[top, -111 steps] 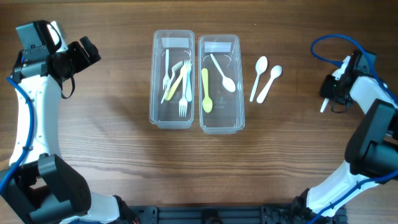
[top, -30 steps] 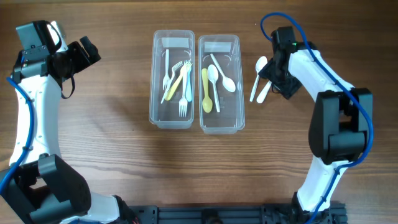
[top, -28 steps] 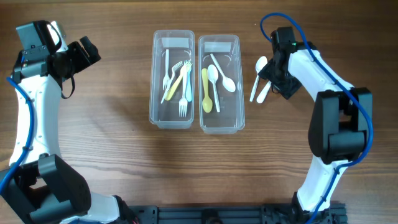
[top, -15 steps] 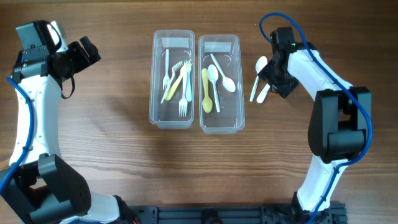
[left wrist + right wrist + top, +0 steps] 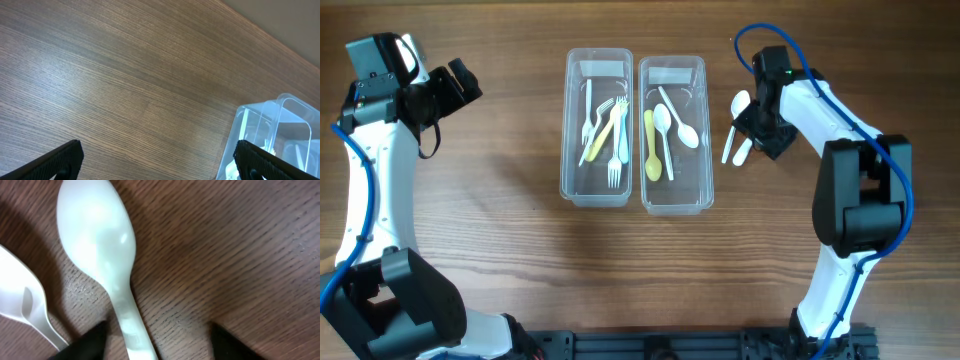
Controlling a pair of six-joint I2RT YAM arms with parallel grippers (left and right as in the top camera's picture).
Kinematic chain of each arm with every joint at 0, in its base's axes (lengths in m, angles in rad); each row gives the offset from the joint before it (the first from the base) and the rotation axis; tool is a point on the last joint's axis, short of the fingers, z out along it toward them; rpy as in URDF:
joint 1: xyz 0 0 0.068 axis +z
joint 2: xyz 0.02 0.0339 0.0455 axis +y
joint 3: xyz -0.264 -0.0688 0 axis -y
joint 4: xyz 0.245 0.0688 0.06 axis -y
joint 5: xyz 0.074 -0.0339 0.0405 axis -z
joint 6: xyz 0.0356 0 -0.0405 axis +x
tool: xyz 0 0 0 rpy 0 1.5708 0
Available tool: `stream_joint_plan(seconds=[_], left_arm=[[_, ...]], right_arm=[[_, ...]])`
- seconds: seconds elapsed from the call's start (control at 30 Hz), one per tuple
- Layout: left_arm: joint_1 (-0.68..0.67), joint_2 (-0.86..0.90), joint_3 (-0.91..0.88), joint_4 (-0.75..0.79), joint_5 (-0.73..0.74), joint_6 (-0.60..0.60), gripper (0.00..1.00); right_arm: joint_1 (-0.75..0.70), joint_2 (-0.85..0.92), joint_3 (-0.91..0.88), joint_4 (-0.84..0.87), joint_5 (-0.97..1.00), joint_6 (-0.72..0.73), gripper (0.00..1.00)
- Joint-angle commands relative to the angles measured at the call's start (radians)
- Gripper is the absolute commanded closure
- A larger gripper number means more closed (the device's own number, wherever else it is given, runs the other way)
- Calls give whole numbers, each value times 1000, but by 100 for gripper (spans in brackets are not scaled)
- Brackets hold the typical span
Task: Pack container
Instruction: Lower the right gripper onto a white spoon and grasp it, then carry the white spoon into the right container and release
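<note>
Two clear containers stand side by side. The left one (image 5: 596, 185) holds several forks. The right one (image 5: 675, 195) holds a yellow spoon (image 5: 651, 145) and two white spoons (image 5: 678, 120). Two more white spoons lie on the table right of it (image 5: 732, 125). My right gripper (image 5: 752, 137) is open, low over one of these spoons (image 5: 107, 255), its fingers either side of the handle. The second loose spoon shows at the left edge of the right wrist view (image 5: 22, 305). My left gripper (image 5: 460, 82) is open and empty, far left of the containers.
The left wrist view shows bare wooden table and the corner of the left container (image 5: 270, 130). The right arm's blue cable (image 5: 760, 35) loops above the loose spoons.
Since 3.7 s ago a white spoon went into the right container and my right gripper came in from the far right. In the last second it edged left and down over a loose spoon.
</note>
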Motion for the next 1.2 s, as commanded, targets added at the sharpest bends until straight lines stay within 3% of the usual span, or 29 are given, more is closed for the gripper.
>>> stream_joint_plan(seconds=[0.0, 0.07, 0.17, 0.37, 0.63, 0.8, 1.17], left_arm=[[4, -26, 20, 0, 1, -5, 0], [4, -26, 20, 0, 1, -5, 0], [4, -26, 20, 0, 1, -5, 0], [4, -26, 20, 0, 1, -5, 0], [4, -26, 20, 0, 1, -5, 0], [4, -26, 20, 0, 1, -5, 0], [4, -26, 20, 0, 1, -5, 0]], right_arm=[[0, 58, -8, 7, -36, 10, 60], [0, 58, -7, 6, -35, 10, 79], [-6, 58, -4, -2, -36, 10, 96], [-50, 54, 48, -72, -20, -22, 96], [-77, -18, 278, -182, 8, -154, 96], [-5, -33, 391, -225, -123, -175, 95], [208, -33, 395, -226, -249, -324, 95]])
